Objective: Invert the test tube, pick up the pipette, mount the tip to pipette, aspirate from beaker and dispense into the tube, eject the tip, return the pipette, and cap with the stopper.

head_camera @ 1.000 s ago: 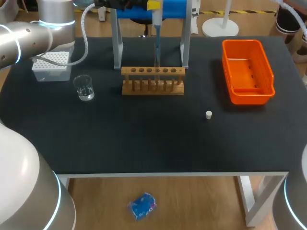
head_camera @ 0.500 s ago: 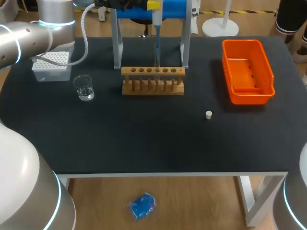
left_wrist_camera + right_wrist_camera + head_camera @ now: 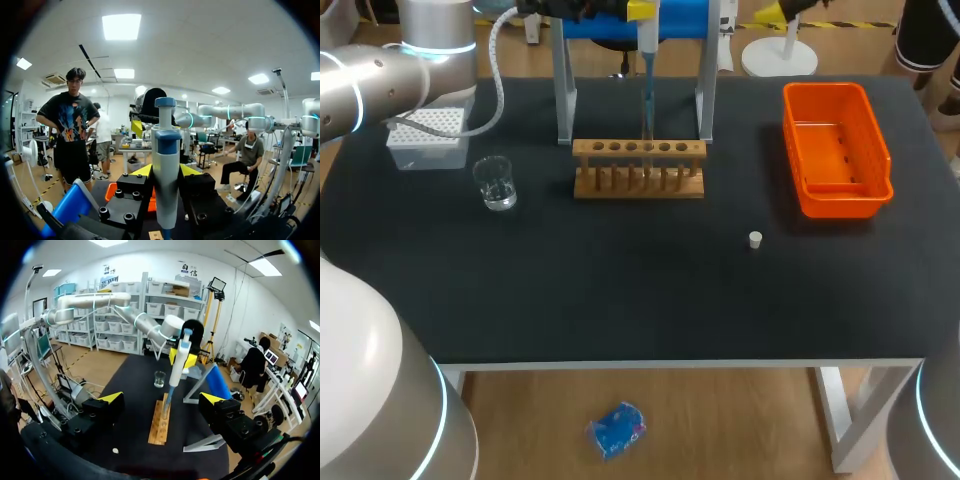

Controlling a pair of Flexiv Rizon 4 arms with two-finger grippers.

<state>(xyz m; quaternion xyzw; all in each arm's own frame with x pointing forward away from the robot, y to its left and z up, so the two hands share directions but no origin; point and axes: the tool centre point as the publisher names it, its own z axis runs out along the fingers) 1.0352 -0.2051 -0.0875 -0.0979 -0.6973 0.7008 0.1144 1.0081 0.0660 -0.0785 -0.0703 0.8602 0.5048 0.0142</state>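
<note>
Gripping: L gripper clamped on pipette, a finger on each side of barrel, plunger end up.
Pipette axis: upright, approx. vertical; tip end points straight down at rack.
Tip vs rack: tip is at or just into a hole right of rack's middle; can't tell depth.
Tube: clear glass, too faint to pick out; prob. in the hole under tip.
Step (guess): dispensing into tube.
R gripper: fingers wide apart, holding nothing; high, off rack's right end, looking along rack's length.
Stopper: on table, front-right of rack, well apart from it; on R arm's side, so R arm is nearer for capping.
Orange bin: right of rack, beyond stopper; likely spot for tip eject, so L arm would carry pipette rightwards, kept upright.
Beaker: left of rack, near, not touching.
Stand: just behind rack; pipette return looks like a short move back.
</note>
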